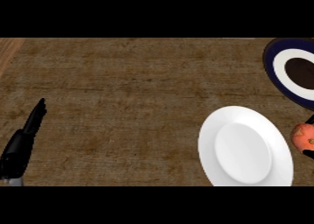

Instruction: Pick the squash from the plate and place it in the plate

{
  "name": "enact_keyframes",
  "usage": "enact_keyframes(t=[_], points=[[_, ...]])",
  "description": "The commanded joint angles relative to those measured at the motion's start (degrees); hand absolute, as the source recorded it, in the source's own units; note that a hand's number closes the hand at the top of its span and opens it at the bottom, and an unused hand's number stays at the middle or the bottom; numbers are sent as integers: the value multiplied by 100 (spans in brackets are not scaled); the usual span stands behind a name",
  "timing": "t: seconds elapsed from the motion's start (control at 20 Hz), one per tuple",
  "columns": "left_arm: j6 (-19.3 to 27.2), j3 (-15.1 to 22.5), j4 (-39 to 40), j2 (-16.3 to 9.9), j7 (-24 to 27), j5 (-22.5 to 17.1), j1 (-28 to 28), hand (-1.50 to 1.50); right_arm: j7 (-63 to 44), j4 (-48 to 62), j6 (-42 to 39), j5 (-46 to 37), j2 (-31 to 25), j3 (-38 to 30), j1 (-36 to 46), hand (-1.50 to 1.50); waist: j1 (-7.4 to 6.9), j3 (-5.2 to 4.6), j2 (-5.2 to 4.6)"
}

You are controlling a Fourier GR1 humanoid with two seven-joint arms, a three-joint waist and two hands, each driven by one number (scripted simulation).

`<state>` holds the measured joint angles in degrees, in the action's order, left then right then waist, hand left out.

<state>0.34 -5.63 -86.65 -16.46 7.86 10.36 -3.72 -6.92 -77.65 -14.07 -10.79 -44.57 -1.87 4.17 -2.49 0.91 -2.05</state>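
Note:
An orange squash [306,136] shows at the right edge, just right of the white plate [245,148]. Black fingers of my right hand [312,154] curl round the squash from above and below; most of that hand is cut off by the picture's edge. The white plate lies bare at the lower right of the counter. A dark blue plate [278,78] with a white ring and a dark centre sits at the upper right. My left hand [20,144] rests at the lower left, fingers straight and pointing up, holding nothing.
The brown textured counter top [120,96] spreads across the view. A lighter wooden strip [3,54] runs along the upper left edge.

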Motion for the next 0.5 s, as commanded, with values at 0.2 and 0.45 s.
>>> enact_keyframes(t=[0.2,0.45], points=[[-44,32,-12,1,28,-12,64,0,1577,1330,107,-75,-1096,-1007,463,150,-129,54,-64],[-28,66,76,61,50,0,73,0,2682,2013,421,139,-1387,-1682,831,150,-91,40,-28]])
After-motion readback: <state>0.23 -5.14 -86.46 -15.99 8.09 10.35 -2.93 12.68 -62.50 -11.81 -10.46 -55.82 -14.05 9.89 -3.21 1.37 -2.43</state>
